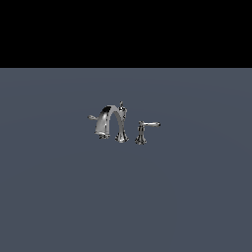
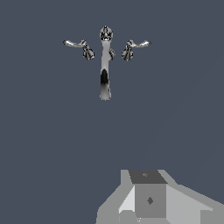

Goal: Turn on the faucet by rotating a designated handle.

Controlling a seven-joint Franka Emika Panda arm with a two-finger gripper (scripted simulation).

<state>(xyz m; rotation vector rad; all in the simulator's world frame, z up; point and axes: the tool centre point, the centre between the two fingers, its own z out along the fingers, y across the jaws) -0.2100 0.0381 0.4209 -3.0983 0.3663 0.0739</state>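
The chrome faucet [image 1: 118, 123] stands in the middle of the grey floor, its arched spout topped by a small knob. The handle [image 1: 141, 132], a short post with a thin lever pointing to the exterior view's right, stands apart from the spout on that side. A second lever [image 1: 92, 117] pokes out behind the spout. The wrist view looks down on the faucet [image 2: 105, 65], with one lever handle [image 2: 83, 47] on one side and another [image 2: 133, 47] on the other. Grey parts of my gripper [image 2: 148, 199] fill the near edge, far from the faucet. No arm shows in the exterior view.
The faucet stands on a flat dark grey surface [image 1: 126, 197] that runs back to a black backdrop [image 1: 126, 29]. Nothing else shows on it.
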